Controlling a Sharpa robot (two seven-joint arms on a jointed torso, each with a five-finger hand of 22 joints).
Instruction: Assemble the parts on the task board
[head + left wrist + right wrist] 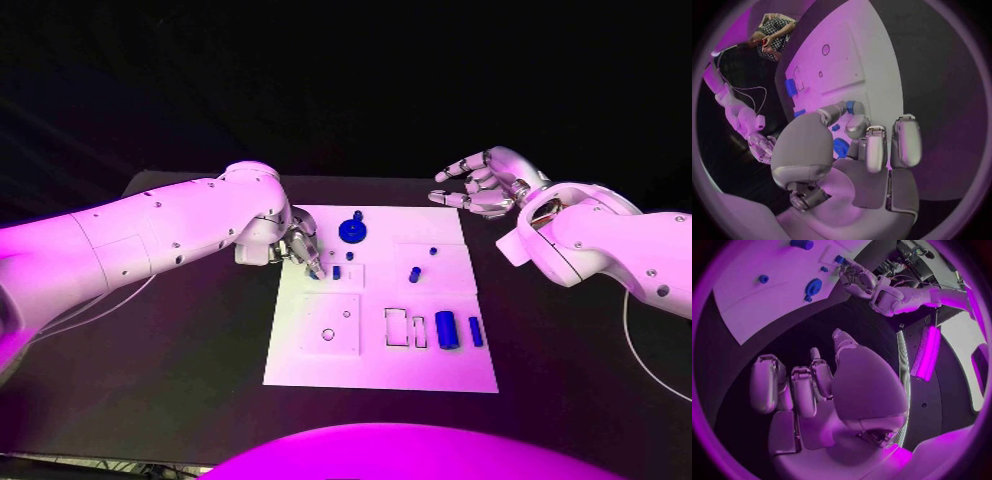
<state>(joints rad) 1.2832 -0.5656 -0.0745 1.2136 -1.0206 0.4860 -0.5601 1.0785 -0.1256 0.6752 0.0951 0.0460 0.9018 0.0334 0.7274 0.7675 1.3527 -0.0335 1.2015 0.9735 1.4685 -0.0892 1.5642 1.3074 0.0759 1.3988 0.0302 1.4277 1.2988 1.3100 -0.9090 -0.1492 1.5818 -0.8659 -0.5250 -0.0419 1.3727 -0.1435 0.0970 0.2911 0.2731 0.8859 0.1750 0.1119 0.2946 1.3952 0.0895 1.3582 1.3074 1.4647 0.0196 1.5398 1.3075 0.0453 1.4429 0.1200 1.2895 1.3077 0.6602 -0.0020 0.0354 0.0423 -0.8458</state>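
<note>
From the head view you see the white task board (382, 365) lying flat in the middle of the black table (173, 380), a thin rectangular plate with shallow outlined recesses and a small round hole near its left side. Your left hand (299, 243) sits over the board's far left edge, fingertips down by a small blue peg (336, 271). The left wrist view shows the grip up close: the thumb and one finger close on a small blue part (850, 106), pinching it just above the board (873, 60), while the other fingers (906, 141) stand straight and apart beside it. Whether that part touches the board you cannot tell.

Your right hand (488, 183) hovers past the board's far right corner, over bare table, fingers curled loosely and spread, holding nothing. The right wrist view confirms it: smooth silver fingers (770, 385) side by side with dark table and the white board beyond them.

On the board, a round blue disc (352, 231) with a knob stands at the far middle, a short blue stub (415, 274) lies right of centre, and a thick blue cylinder (447, 329) and a slimmer blue bar (476, 331) lie side by side near the right edge. The right wrist view shows the disc (813, 287) from its side, with the far end of the board cut off by the circle's rim.
</note>
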